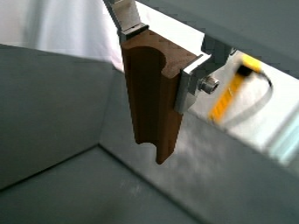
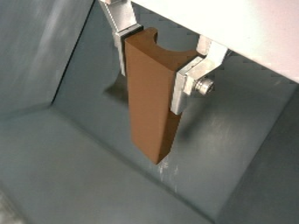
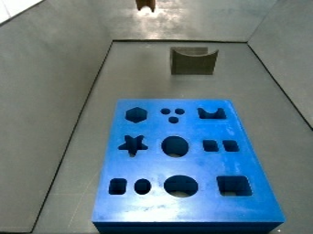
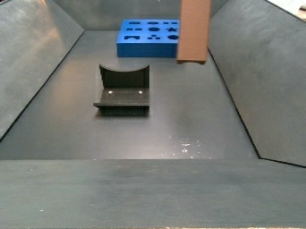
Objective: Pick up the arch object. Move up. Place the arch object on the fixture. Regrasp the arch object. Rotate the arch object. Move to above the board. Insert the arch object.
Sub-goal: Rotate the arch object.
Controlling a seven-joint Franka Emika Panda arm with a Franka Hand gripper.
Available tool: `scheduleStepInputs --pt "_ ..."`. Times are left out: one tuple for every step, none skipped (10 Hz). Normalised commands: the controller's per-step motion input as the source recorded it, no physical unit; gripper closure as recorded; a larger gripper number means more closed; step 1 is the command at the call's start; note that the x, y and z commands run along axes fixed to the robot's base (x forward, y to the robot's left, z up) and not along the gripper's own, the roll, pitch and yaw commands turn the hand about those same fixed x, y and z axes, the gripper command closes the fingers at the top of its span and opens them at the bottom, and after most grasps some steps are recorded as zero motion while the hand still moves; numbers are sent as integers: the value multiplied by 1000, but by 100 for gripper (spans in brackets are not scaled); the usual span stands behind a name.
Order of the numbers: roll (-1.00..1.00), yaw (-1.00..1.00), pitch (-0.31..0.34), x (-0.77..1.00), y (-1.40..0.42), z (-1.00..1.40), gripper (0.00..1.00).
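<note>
The arch object (image 1: 152, 96) is an orange-brown block with a curved dip in its end. It hangs upright between my gripper's (image 1: 162, 52) silver fingers, clear of the floor; it also shows in both wrist views (image 2: 152, 96). In a side view the block (image 4: 192, 31) hangs high by the right wall, only its tip showing in another side view (image 3: 145, 5). The fixture (image 4: 122, 88) stands on the floor below and to the left, also seen in a side view (image 3: 192, 60). The blue board (image 3: 181, 160) with cut-out holes lies on the floor (image 4: 149, 36).
Grey sloping walls (image 4: 251, 63) enclose the floor on all sides. A yellow cable (image 1: 228, 92) shows beyond the wall in a wrist view. A small glint marks the floor (image 4: 188, 146) near the front.
</note>
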Motion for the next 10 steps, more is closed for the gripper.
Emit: scheduleStepInputs --pt "-924 -1000 107 7 24 1 100" --pt "-916 -1000 160 5 19 2 100" --pt "-914 -1000 225 -14 15 20 100" --pt "-918 -1000 274 -20 18 25 100" --pt "-922 -1000 309 -20 23 25 100" --pt "-946 -1000 402 -8 15 24 100" --pt "-963 -1000 444 -4 17 22 100" --pt "-900 -892 492 19 17 25 100" --pt "-745 -725 462 25 13 27 100" --pt "-465 -411 373 61 14 28 100"
